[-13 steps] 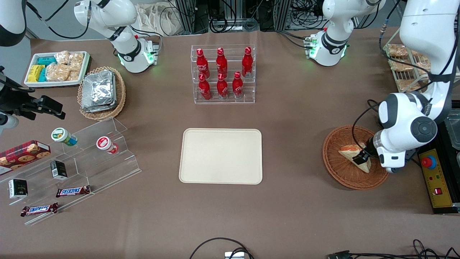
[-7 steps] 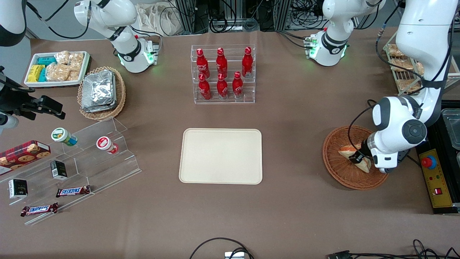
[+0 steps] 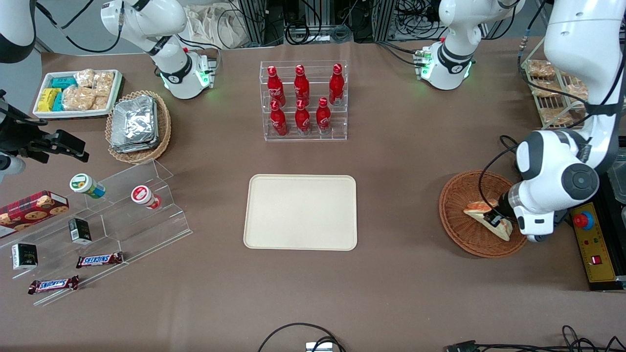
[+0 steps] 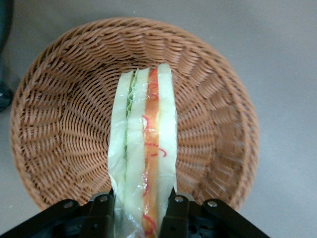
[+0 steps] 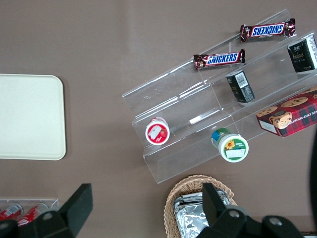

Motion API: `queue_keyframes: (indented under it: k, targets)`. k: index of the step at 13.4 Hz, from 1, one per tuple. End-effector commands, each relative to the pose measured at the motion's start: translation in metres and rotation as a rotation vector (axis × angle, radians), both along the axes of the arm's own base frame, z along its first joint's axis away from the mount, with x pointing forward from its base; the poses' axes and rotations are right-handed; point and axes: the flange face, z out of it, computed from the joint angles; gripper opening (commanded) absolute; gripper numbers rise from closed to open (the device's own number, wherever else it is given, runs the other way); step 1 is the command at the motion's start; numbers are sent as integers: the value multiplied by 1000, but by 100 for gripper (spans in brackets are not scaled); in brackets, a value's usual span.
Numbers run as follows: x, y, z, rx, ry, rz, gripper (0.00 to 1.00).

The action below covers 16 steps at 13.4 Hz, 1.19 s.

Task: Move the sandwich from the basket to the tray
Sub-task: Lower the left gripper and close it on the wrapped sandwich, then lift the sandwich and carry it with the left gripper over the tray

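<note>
Cream-beige rectangular tray (image 3: 300, 212) mid-worktop, nothing on it yet. Toward the working arm's end, round reddish-brown wicker basket (image 3: 481, 213), with the triangular white-bread sandwich (image 3: 486, 219) inside or just above it. Tool (image 3: 495, 220) clamped on the wedge's wide end, a finger on each bread face. Grasp done; lift, carry and release on the tray left.

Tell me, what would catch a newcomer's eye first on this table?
Probably the white arm's claw, shut on a triangular white-bread sandwich with orange and green filling over the round reddish-brown wicker basket at the working arm's end of the table. Next, the large empty cream rectangular tray in the middle, and the clear rack of red bottles farther from the front camera than the tray.
</note>
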Motion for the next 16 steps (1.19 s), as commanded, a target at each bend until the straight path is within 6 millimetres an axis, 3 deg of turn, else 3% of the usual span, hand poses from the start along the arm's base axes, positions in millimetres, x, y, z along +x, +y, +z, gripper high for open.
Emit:
queue_keyframes:
  k: [1,4,7,9,11,14,16]
  targets:
    - [16,-55,58,28,4,-66,0]
    - [23,-145,96,18,-22,-233,0]
    - [17,-235,98,12,-56,-474,1]
    - [2,-298,77,4,-37,-573,1]
    - [-17,-359,40,-1,-15,-709,1]
    - [-28,-412,1,-18,4,-783,2]
    - [-42,-431,-24,-16,38,-817,9]
